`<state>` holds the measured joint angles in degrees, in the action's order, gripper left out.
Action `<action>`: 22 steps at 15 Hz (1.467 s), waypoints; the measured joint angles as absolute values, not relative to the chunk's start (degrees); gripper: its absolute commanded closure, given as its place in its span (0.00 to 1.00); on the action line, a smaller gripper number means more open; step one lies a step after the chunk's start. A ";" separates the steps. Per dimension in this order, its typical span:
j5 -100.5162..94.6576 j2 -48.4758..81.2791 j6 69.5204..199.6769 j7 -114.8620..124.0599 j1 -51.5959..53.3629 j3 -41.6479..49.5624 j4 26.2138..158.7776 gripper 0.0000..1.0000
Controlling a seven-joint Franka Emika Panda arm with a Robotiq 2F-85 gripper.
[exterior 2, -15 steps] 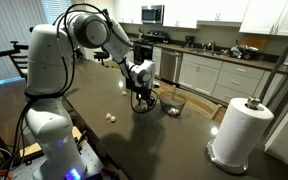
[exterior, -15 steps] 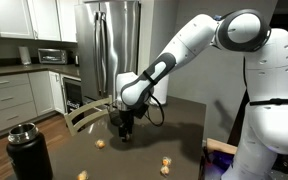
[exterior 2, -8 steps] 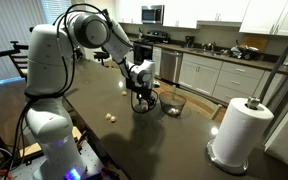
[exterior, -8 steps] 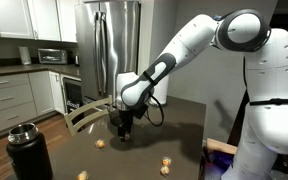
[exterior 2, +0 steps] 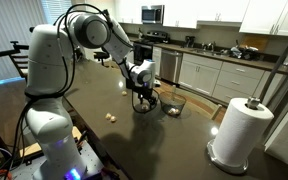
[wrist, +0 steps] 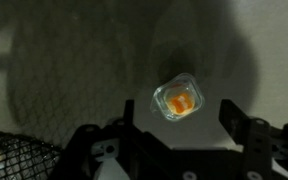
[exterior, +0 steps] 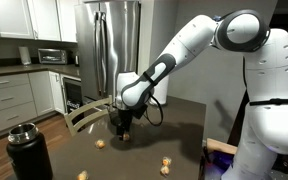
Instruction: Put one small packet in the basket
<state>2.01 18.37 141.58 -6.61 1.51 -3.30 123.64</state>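
The claw (wrist: 176, 120) hangs low over the dark bench (exterior 2: 89, 135), jaws spread wide and gripping nothing at all. In the wrist view the small packet (wrist: 178, 99), clear wrapper with an orange centre, lies flat on the bench in the gap between the two fingers (wrist: 242, 130) and touches neither. The wire-mesh basket (wrist: 14, 158) peeks in at the lower left of that view, just beside the claw.

In an exterior view the basket (exterior 2: 172, 103) sits near the bench edge that faces the kitchen cabinets, and the claw (exterior 2: 142, 102) is right next to it, further in from that edge. A paper towel roll (exterior 2: 234, 130) stands upright at the end of that edge, well apart from the basket.

In an exterior view the claw (exterior: 124, 126) points straight down. A second packet (exterior: 101, 143) lies near it and a third packet (exterior: 165, 163) further off. A black flask (exterior: 29, 150) stands upright at the near corner.
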 measured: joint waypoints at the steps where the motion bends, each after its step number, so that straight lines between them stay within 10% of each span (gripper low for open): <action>1: 2.01 18.46 141.68 -6.61 1.51 -3.27 123.64 0.32; 2: 2.00 18.54 141.74 -6.61 1.51 -3.24 123.64 0.51; 12: 2.00 19.16 141.83 -6.61 1.51 -3.14 123.61 0.96; 13: 2.00 19.16 141.83 -6.61 1.52 -3.14 123.61 0.70; 22: 1.70 19.03 138.50 -5.22 1.68 -2.61 123.60 0.23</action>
<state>1.70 19.03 138.50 -5.22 1.68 -2.61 123.60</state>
